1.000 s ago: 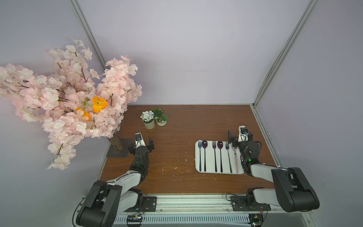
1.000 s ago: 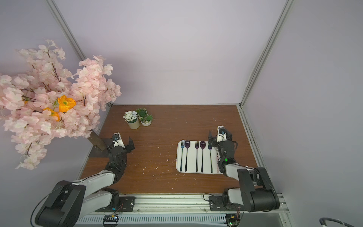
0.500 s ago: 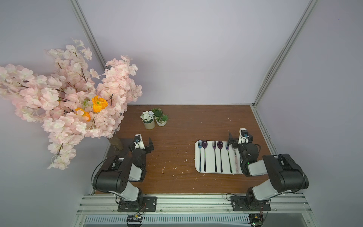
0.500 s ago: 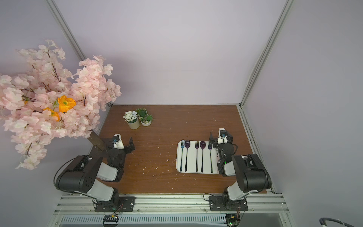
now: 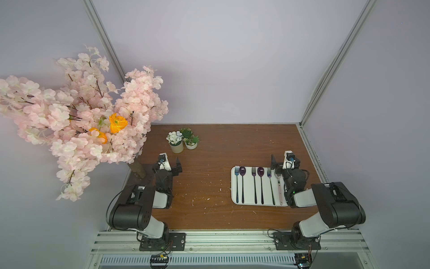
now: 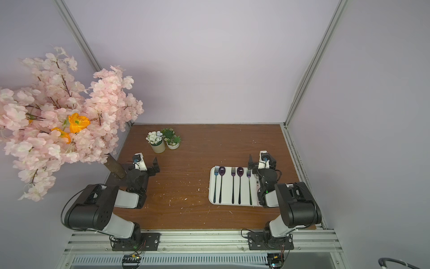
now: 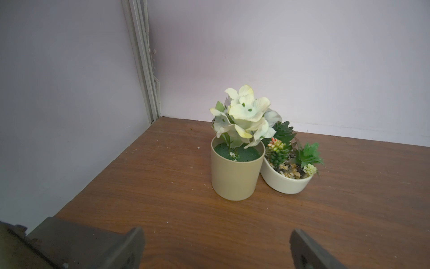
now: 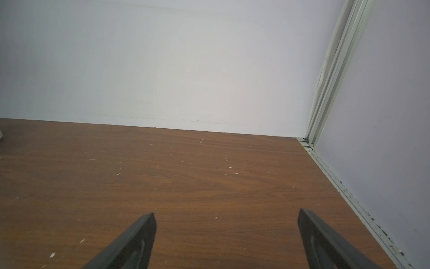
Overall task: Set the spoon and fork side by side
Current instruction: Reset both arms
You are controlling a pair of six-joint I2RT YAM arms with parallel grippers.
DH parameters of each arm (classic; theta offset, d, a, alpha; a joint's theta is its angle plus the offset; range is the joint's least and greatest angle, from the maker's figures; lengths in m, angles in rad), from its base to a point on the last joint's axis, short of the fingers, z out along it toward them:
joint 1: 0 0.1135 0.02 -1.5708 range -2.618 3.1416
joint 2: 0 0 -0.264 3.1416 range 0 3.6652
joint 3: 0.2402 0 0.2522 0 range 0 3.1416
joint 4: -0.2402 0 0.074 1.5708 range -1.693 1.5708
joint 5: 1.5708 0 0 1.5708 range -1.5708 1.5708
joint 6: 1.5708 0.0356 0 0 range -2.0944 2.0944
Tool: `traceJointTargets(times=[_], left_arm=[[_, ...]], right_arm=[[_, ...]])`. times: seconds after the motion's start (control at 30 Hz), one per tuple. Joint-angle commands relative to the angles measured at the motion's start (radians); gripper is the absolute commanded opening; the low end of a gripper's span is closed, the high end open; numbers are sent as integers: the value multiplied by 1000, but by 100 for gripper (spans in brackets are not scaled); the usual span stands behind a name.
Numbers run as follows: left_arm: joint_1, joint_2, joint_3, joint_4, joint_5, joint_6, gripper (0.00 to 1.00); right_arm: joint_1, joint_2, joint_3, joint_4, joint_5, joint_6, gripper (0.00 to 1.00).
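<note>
In both top views a white tray at the right holds several utensils lying parallel, handles toward the front. A blue fork lies beside a purple spoon. A second fork and purple spoon follow, then a third fork. A pale pink handle is partly hidden by my right arm. The right gripper stands open at the tray's far right corner, holding nothing. Across the table, the left gripper is open and holds nothing.
A beige pot of white flowers and a white bowl of succulents stand beyond the left gripper. A pink blossom tree rises at the left, its trunk beside the left arm. Walls close in three sides. Crumbs dot the wood.
Both arms have folded upward, their elbows now raised near the front rail. The grippers stay almost where they were, still open. The cutlery has not moved.
</note>
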Motion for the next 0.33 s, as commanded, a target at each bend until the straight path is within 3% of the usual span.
traceJointTargets(times=[0.0,0.3], left_arm=[[-4,1,1,-4,-1,8,100],[8,-1,1,-4,23,-1,100]], right_arm=[[-2,0,-5,10,6,5,99],[-2,1,-6,10,6,5,99]])
